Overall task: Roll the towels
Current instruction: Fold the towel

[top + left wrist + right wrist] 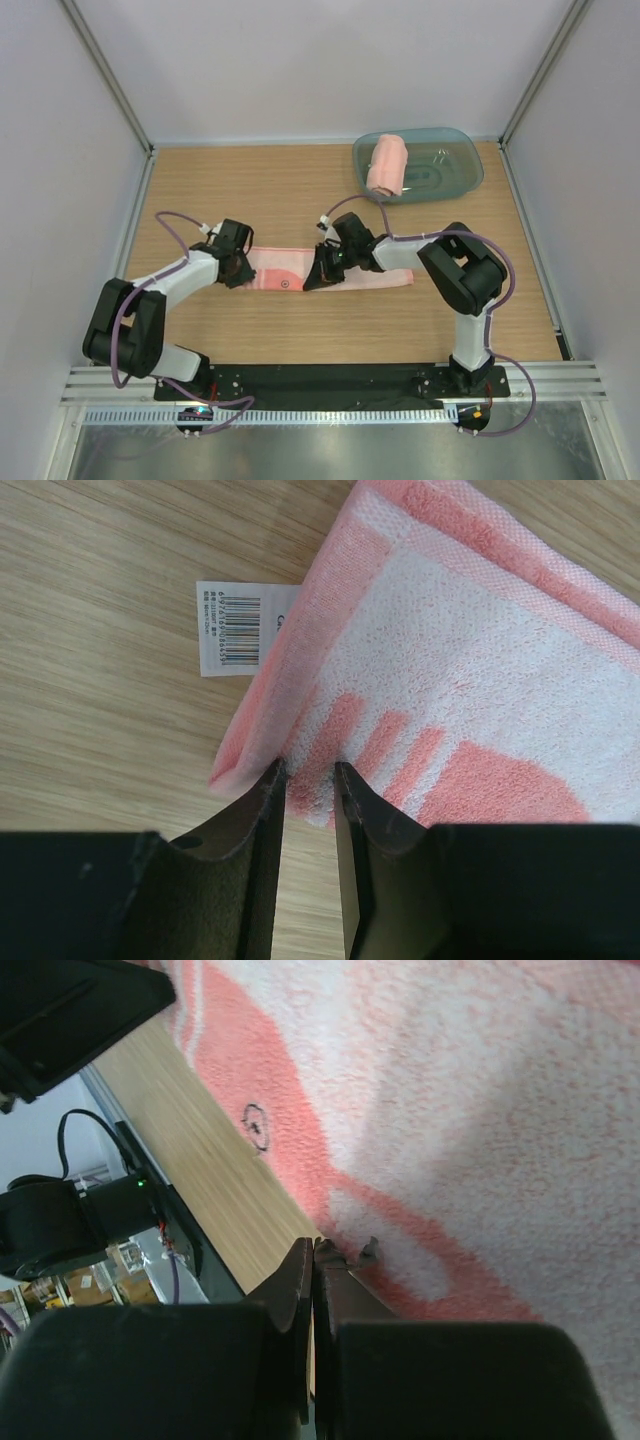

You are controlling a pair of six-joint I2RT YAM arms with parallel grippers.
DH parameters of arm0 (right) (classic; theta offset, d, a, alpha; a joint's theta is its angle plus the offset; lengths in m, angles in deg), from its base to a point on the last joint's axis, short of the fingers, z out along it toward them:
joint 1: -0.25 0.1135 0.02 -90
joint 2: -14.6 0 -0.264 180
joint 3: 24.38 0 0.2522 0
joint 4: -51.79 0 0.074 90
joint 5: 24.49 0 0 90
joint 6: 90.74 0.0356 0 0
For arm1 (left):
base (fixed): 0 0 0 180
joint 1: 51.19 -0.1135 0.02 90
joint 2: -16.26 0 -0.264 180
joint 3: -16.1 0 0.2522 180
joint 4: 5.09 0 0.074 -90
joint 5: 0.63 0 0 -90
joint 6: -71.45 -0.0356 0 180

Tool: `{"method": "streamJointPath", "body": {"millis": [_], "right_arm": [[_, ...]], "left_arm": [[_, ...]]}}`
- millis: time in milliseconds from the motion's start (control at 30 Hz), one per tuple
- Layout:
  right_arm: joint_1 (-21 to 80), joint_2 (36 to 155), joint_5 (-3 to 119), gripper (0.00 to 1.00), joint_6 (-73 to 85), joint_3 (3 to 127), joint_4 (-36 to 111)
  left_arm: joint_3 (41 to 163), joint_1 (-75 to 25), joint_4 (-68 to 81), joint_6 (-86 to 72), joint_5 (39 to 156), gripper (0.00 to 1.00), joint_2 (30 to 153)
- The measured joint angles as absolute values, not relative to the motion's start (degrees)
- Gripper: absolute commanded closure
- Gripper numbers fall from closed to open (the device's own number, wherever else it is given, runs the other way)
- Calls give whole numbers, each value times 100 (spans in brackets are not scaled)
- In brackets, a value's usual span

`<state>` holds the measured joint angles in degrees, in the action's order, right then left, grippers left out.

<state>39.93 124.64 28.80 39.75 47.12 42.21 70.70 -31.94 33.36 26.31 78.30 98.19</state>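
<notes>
One salmon-pink towel (275, 272) lies flat and lengthwise across the middle of the table, its white and pink pattern facing up. My left gripper (238, 268) is at its left end. In the left wrist view its narrowly parted jaws (309, 775) are at the towel's short edge, which bunches up beside the left fingertip (272, 780). My right gripper (320, 275) rests on the near long edge around mid-length. The right wrist view shows it (315, 1245) shut with nothing between the jaws, tips against the towel (480, 1110). A second towel (387, 165), rolled, lies in the tub.
The translucent blue-green tub (455, 170) stands at the back right of the wooden table. A white barcode label (232, 627) sticks out from the towel's left end. Grey walls enclose the table on three sides, and a black base rail (330, 382) runs along the near edge.
</notes>
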Motion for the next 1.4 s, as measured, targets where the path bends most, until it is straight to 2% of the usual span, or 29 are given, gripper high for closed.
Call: {"method": "streamJointPath", "body": {"millis": [267,500,800,967,1133,1400], "right_arm": [[3751,12578,2628,99,3980,4222,4543],[2907,12475,1839,99,4179,3376,5389],[1934,11537,1846,99,4148,2273,5301],[955,10742,1973,99,4190,1761,5133],[173,9889,2421,99,4067,1621,4396],[-20,8591,3706,99,3610,1844,2576]], "left_arm": [[7229,-3197,3373,2618,7764,76,9996],[7395,-3197,3430,2605,7714,78,10171],[7572,-3212,3526,2599,7707,81,10346],[7583,-3218,3539,2599,7714,81,10355],[7583,-3221,3543,2599,7712,82,10357],[7583,-3221,3548,2596,7712,82,10357]]}}
